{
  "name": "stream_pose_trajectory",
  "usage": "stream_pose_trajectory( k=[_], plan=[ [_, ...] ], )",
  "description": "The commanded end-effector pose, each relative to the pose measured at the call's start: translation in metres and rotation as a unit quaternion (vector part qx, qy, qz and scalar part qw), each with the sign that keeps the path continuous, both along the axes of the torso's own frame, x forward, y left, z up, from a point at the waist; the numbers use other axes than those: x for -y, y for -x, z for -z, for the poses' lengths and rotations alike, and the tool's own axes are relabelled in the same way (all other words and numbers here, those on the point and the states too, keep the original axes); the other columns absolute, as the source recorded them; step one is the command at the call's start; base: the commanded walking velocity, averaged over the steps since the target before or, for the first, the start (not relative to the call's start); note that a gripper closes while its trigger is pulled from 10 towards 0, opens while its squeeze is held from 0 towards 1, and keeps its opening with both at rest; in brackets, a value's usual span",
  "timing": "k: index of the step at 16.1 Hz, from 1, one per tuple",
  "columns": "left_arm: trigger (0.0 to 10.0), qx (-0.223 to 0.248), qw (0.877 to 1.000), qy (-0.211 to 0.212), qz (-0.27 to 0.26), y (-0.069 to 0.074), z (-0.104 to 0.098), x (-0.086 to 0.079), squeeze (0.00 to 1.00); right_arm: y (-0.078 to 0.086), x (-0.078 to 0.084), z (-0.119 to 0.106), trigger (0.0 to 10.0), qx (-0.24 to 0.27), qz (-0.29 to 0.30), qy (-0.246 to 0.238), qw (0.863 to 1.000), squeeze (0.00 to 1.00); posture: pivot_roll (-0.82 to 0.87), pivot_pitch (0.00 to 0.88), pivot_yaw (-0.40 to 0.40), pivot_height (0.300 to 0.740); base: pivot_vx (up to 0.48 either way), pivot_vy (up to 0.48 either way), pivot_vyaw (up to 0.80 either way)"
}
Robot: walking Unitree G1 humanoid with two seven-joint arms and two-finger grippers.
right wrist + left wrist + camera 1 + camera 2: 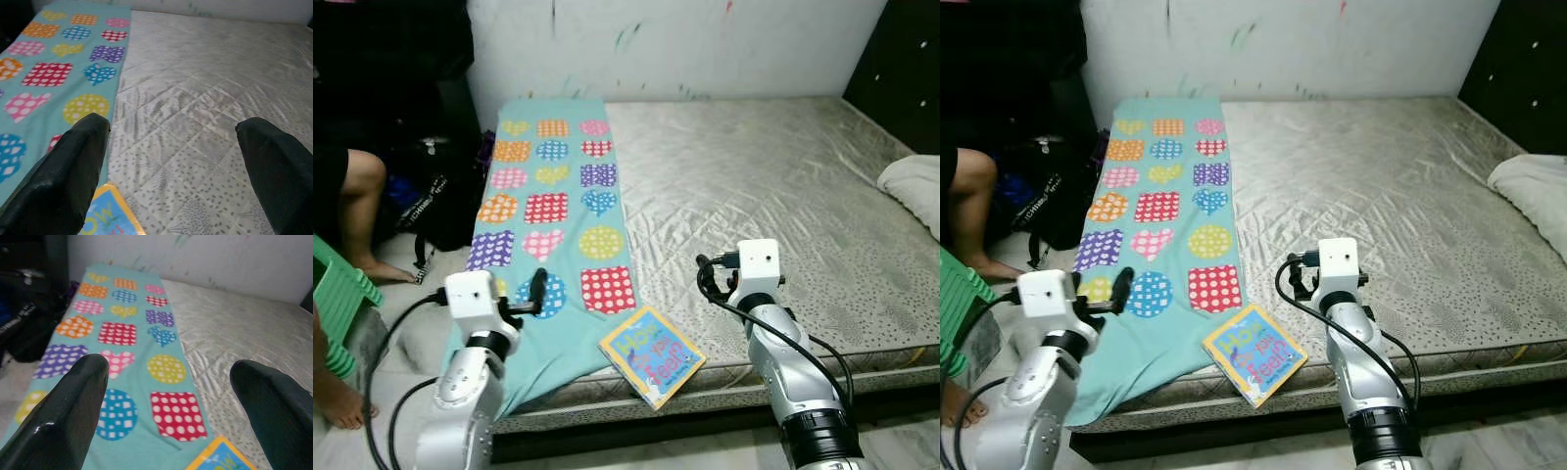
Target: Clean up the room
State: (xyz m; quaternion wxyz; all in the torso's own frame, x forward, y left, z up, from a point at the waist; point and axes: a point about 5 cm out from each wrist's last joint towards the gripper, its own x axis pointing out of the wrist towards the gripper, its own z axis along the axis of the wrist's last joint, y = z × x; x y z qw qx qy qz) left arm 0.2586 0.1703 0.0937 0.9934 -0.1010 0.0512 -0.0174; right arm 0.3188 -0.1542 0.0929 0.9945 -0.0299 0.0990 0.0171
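Note:
A colourful children's book lies at the mattress's front edge, partly over the rim, between my two arms. Just left of it, a teal blanket with dotted hearts, squares and circles runs along the mattress's left side and hangs over the front. My left gripper hovers open over the blanket's near end, left of the book, and holds nothing. My right gripper hovers open over the bare mattress just right of the book, also with nothing in it. The book's corner shows low between the right fingers.
The grey quilted mattress lies low against a marked white wall. A white cloth sits at its right edge. On the floor at left are a person's bare legs, a green stool and a black bag.

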Motion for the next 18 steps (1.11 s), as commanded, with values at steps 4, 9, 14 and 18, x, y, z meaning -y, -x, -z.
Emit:
stream_pose_trajectory(
  k=[4,9,14,18],
  plan=[
    [10.0,0.004,1.000,-0.006,0.001,0.002,-0.002,-0.001,0.00,-0.003,0.007,-0.003,10.0,0.000,0.020,-0.007,1.000,0.00,-0.11,0.000,-0.030,0.740,0.000,0.000,-0.65],
    [10.0,-0.002,1.000,-0.006,0.001,0.005,0.000,0.000,0.00,-0.003,0.005,-0.001,10.0,-0.001,0.019,-0.005,1.000,0.00,-0.10,0.000,-0.030,0.740,0.000,0.000,-0.41],
    [10.0,-0.005,1.000,-0.015,-0.006,0.007,0.004,-0.001,0.00,-0.003,0.003,0.000,10.0,0.001,0.012,-0.007,1.000,0.00,-0.09,0.000,-0.034,0.740,0.000,0.000,0.00],
    [10.0,0.003,0.998,-0.062,-0.030,0.012,0.004,-0.012,0.00,-0.001,0.023,0.001,10.0,0.006,0.087,0.007,0.996,0.00,-0.09,0.000,-0.032,0.740,0.000,0.000,0.00]
  ],
)
